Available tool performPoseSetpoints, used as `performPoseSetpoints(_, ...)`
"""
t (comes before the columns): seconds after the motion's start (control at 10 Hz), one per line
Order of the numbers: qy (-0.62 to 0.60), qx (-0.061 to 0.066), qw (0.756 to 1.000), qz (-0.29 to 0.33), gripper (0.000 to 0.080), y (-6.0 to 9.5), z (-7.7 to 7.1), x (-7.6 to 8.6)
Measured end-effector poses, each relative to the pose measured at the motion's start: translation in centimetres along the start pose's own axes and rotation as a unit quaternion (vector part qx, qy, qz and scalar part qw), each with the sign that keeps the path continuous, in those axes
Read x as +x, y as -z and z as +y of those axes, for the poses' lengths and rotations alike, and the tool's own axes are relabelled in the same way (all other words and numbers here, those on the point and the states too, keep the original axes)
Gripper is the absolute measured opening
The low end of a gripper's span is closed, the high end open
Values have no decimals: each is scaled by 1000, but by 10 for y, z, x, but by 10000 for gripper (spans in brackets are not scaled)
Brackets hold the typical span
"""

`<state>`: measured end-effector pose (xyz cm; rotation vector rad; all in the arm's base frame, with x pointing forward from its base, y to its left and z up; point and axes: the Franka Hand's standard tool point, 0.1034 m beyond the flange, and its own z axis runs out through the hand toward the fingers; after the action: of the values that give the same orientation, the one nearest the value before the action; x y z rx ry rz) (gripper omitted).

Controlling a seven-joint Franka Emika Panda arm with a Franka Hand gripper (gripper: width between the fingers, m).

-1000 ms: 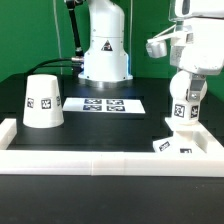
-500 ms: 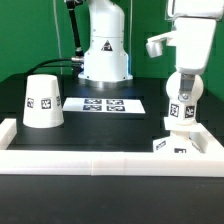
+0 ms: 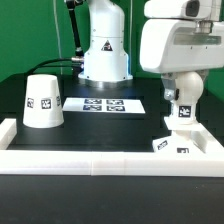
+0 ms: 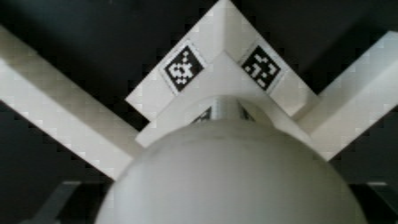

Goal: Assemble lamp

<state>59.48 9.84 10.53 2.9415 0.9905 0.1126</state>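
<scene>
The white bulb post (image 3: 183, 110) stands upright with its lower end on the flat angular base (image 3: 173, 146), which lies in the rail's corner at the exterior view's right. My gripper (image 3: 183, 92) is shut on the post's upper part. In the wrist view the post's round head (image 4: 222, 175) fills the foreground, with the gripper (image 4: 222, 208) around it and the tagged base (image 4: 217, 68) beyond it. The truncated-cone shade (image 3: 42, 101) stands alone at the exterior view's left. Whether the post is seated in the base cannot be told.
The marker board (image 3: 105, 104) lies flat mid-table in front of the arm's pedestal (image 3: 105, 55). A white rail border (image 3: 100, 160) runs along the front and sides; its corner walls (image 4: 54, 95) flank the base.
The hand has turned about the bulb post, and its body now swings toward the exterior view's left and looms larger. The post stays on the base, turned about its own axis.
</scene>
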Motion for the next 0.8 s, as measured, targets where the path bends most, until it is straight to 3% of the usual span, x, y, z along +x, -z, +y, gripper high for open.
performPoseSetpoints(0.5,-154,4,988,1,576,0,-1,1)
performPoseSetpoints(0.8,-332,12,943,0,576,0,-1,0)
